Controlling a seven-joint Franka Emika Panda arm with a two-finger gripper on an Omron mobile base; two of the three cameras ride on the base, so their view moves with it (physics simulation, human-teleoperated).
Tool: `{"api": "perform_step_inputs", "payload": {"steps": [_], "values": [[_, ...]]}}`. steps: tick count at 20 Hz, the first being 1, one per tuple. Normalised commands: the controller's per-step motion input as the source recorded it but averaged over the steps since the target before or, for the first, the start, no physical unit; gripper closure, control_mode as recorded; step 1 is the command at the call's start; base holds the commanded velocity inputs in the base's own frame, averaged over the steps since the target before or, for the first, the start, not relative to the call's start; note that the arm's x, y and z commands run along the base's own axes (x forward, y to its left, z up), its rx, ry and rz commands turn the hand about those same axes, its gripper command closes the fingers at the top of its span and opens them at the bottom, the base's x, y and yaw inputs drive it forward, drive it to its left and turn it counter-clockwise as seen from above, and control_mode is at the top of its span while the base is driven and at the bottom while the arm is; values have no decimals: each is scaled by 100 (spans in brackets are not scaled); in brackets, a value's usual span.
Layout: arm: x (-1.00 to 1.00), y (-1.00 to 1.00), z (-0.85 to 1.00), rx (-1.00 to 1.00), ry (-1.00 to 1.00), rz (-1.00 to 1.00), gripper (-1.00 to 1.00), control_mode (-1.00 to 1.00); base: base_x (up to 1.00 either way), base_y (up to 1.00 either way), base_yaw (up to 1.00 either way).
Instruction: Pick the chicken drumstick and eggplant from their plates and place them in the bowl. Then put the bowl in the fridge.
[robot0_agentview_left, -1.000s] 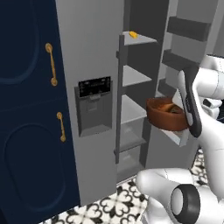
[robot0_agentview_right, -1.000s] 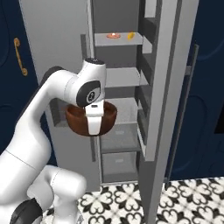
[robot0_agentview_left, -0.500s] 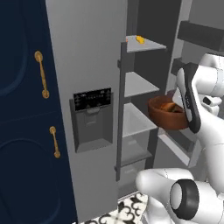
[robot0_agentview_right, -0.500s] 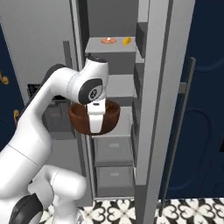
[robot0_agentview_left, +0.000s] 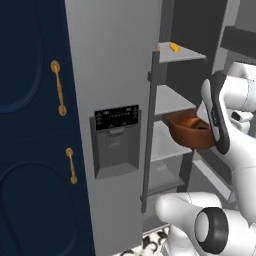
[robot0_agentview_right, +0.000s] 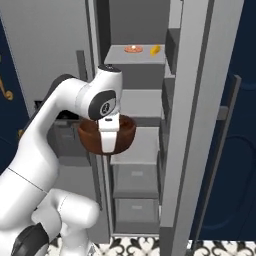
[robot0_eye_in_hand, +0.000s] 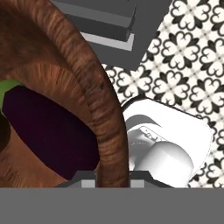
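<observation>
Moved: base views now closer to the fridge.
Bowl: holds eggplant, drumstick.
Claw: clamps the bowl's rim.
Floor: patterned tiles.

The bowl is reddish-brown wood with a fine streaked grain on its rim and wall, darker inside; the eggplant lying in it is a deep purple-black with a bright green cap at one end; a golden-brown piece shows inside the bowl from the left base view; the fridge is flat metallic grey, its shelves a paler grey, with a black dispenser panel bearing small white marks; the cabinets beside it are navy with gold handles; a small yellow item and a reddish disc sit on a high shelf; the floor is white tile with a black floral pattern.
</observation>
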Motion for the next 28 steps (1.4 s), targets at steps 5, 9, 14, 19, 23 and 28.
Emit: {"api": "perform_step_inputs", "payload": {"steps": [5, 9, 14, 19, 23, 28], "values": [[0, 0, 0, 0, 0, 0, 100, 100, 0, -55, 21], [0, 0, 0, 0, 0, 0, 100, 100, 49, -1, 12], [0, 0, 0, 0, 0, 0, 100, 100, 45, 1, 5], [0, 0, 0, 0, -2, 0, 100, -100, 17, -10, 2], [0, -4, 0, -1, -41, 0, 100, -100, 0, 0, 0], [6, -12, -1, -5, -36, -5, 100, -100, 0, 0, 0]]}}
